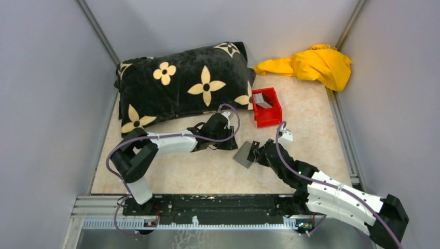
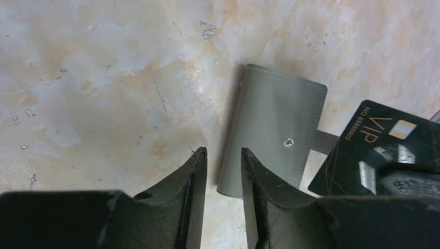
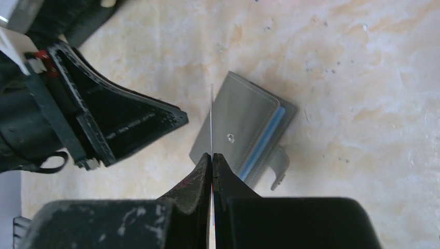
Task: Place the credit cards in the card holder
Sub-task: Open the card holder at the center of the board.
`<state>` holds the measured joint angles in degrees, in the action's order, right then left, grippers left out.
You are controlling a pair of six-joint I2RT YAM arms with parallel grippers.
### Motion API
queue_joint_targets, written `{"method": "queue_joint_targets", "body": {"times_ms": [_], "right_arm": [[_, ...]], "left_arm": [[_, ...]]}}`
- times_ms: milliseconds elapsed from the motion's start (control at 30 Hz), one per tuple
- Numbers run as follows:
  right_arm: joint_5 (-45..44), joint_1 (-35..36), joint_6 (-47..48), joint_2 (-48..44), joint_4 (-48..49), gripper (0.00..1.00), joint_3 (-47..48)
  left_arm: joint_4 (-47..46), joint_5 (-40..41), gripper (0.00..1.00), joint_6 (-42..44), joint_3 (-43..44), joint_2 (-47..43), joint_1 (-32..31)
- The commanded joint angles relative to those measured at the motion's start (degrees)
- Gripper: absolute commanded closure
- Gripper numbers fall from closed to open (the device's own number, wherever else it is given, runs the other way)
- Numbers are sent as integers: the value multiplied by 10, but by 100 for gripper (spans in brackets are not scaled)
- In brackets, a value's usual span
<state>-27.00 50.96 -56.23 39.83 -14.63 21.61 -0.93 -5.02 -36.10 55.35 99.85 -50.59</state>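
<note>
**Card holder** (image 1: 243, 154): grey, folded flat on the counter (image 1: 207, 174) at mid-scene, between the two grippers. The snap stud faces up and the closing tab lies loose at its side. The long axis runs diagonally, from near-left to far-right. A blue strip (image 3: 264, 137) lines one long edge, the one turned away from the left arm.

**Credit card** (image 2: 379, 148): dark, marked "VIP", off the counter. It stands on edge above the holder, over the long edge with the blue strip, and roughly in line with the holder's long axis.

**Right gripper** (image 3: 212, 155): clamped tight on the card's near end, just to the right of the holder. It is the arm carrying the load.

**Left gripper** (image 2: 223, 155): low over the holder's left end, jaws parted by a narrow gap. Nothing appears to be pinched between them, though the holder's corner sits just beyond the tips.

**Further cards** (image 1: 262, 101): grey, lying in the red bin (image 1: 267, 122), far right of the holder and well apart from it.

**Judgement:** the insertion turns on the blue edge. If the pockets open there, the card is already on that side and must tip flatter. The left gripper is best placed to steady or open the holder.
</note>
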Motion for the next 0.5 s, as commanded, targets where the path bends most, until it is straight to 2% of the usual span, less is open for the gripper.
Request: {"method": "queue_joint_targets", "body": {"times_ms": [0, 467], "right_arm": [[-13, 14, -61, -5, -1, 100, -22], [-20, 21, -142, -69, -63, 100, -73]], "left_arm": [[-7, -21, 63, 13, 12, 12, 9], [-27, -57, 64, 3, -7, 25, 16]]}}
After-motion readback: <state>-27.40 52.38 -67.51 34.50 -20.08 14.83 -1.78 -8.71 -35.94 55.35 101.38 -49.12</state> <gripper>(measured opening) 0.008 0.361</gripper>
